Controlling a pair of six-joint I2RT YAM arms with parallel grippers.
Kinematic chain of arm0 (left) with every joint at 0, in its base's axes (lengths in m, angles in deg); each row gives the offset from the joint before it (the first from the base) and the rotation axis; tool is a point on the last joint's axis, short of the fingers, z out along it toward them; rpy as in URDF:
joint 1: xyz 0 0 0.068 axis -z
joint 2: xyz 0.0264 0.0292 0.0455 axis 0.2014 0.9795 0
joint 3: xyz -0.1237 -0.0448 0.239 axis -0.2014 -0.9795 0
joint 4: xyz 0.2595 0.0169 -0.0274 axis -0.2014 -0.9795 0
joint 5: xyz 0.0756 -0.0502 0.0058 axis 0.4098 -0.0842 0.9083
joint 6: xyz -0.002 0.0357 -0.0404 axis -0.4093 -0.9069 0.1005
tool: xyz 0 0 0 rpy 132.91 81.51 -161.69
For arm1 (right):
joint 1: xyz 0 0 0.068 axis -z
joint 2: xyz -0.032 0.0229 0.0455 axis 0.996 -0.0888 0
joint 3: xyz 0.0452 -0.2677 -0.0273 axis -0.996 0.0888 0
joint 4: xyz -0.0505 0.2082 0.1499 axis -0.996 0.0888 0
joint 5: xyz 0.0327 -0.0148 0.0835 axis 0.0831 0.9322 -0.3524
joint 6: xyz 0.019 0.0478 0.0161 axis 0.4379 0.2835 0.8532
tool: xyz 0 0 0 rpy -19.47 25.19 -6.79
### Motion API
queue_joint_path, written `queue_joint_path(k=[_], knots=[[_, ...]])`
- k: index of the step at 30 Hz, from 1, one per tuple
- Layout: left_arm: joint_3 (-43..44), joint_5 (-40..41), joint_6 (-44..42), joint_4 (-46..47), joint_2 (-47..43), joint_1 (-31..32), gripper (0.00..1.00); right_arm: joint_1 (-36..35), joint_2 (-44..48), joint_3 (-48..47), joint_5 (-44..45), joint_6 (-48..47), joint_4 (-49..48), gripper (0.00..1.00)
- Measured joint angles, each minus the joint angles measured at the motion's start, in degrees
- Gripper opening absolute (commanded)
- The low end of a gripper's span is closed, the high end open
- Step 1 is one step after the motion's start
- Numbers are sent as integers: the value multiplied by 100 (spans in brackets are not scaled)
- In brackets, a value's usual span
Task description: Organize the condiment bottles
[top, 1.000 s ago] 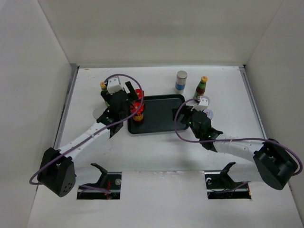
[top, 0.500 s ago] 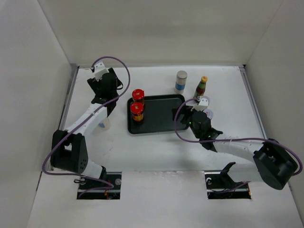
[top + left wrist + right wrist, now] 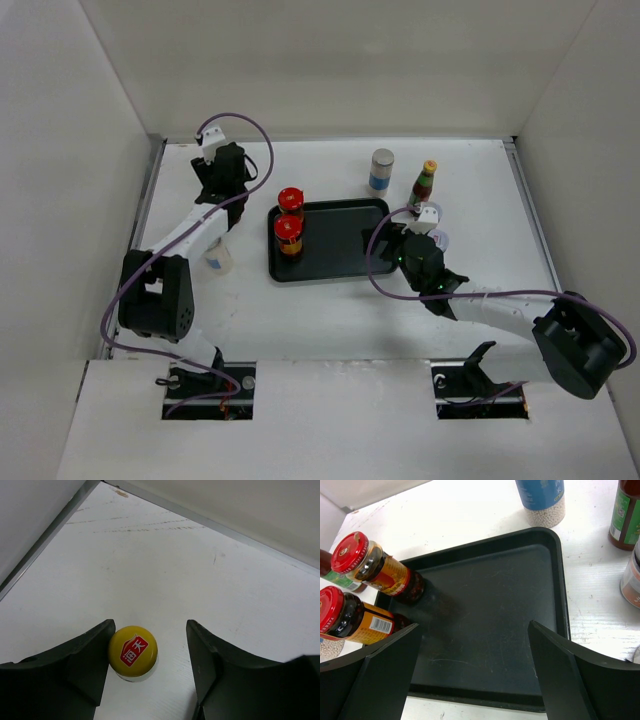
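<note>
A yellow-capped bottle (image 3: 133, 651) stands at the far left of the table, seen from straight above. My left gripper (image 3: 150, 627) hangs over it with the jaws open: the left finger (image 3: 85, 655) touches the cap and the right finger stands apart. In the top view the left gripper (image 3: 222, 180) hides that bottle. Two red-lidded jars (image 3: 290, 215) stand at the left end of the black tray (image 3: 345, 245). My right gripper (image 3: 475, 625) is wide open over the tray's bare floor (image 3: 490, 610), holding nothing. A white grey-topped cylinder (image 3: 382, 170) and another yellow-capped bottle (image 3: 424, 185) stand behind the tray.
A pale jar (image 3: 218, 260) sits left of the tray beside the left arm. Another jar (image 3: 631, 577) stands just right of the tray, close to the right gripper (image 3: 385, 243). White walls close in the table on three sides.
My left gripper has left the red-lidded jars on the tray and swung to the far left corner over the yellow-capped bottle, its jaws narrowing. The right arm has not moved.
</note>
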Motion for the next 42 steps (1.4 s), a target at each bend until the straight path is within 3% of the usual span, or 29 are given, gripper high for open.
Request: queue_joint_path(k=[3,10,14,28,42], knots=[[0,-7,0,-4,2,-35,49,0,0,0,0,2,2,94],[0,-13,2,-31,2,-76,22,0,0,0,0,0,2,94],[-2,-22,7,-28,2,-70,15,0,0,0,0,2,2,94],[11,-160,-4,-251,-588,339,14,0,0,0,0,0,4,95],[1464,-706,-101,-83,-192,1598,14,0,39,0,4,0,4,95]])
